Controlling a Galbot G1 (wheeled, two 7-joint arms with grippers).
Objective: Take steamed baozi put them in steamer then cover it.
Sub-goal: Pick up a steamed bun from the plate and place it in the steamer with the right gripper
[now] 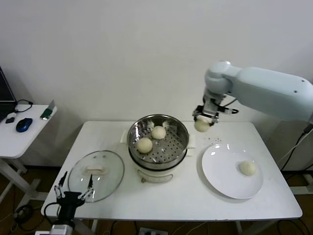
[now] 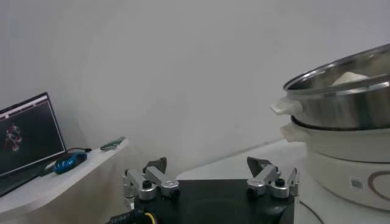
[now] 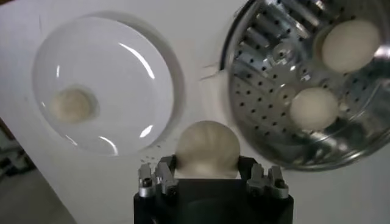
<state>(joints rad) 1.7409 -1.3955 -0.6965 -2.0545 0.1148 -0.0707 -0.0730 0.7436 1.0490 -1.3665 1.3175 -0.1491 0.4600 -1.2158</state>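
Your right gripper (image 1: 202,123) clamps a baozi (image 1: 202,126) above the table (image 1: 195,196), between steamer (image 1: 157,138) and plate (image 1: 225,181) | left gripper (image 1: 74,191) idle, fingers apart, beside cover (image 1: 96,175) | side desk: laptop (image 2: 24,137), mouse (image 1: 23,124) | no readable writing

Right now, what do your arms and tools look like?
My right arm is smooth, rounded and pale blue-white, with thin black cables at the wrist. The right tool is black with silvery metal fingers. The left tool is black too, with silvery fingers and black cables.
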